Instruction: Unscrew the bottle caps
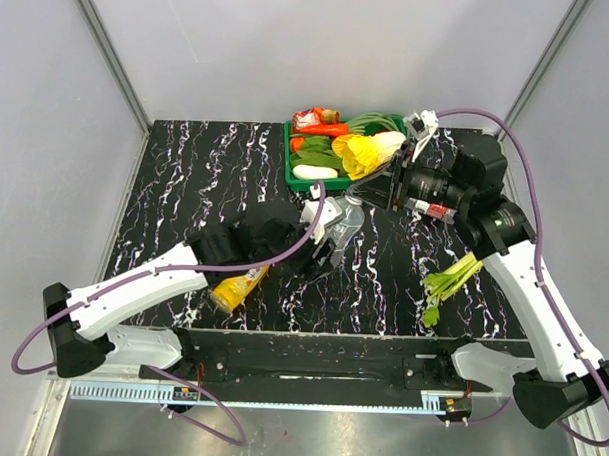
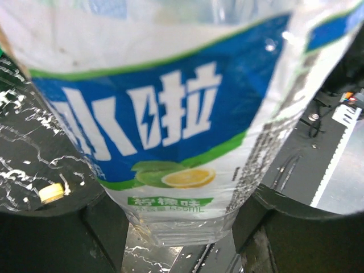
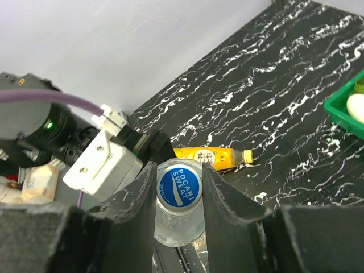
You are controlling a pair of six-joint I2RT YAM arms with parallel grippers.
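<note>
Black white-veined marble bench (image 1: 206, 175). Far edge: green plastic tray (image 1: 289, 152) holding an orange carrot (image 1: 326, 129), white radish (image 1: 314, 172) and yellow leafy cabbage (image 1: 362, 153). Near right corner: loose green celery stalk (image 1: 448, 283).

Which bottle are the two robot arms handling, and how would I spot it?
Above the black marbled table, just in front of the green plastic tray of vegetables, a clear plastic bottle with a blue-and-white label is held between both arms. The left gripper clamps its body and the right gripper grips its round blue cap; the orange juice bottle lies flat, alone.
</note>
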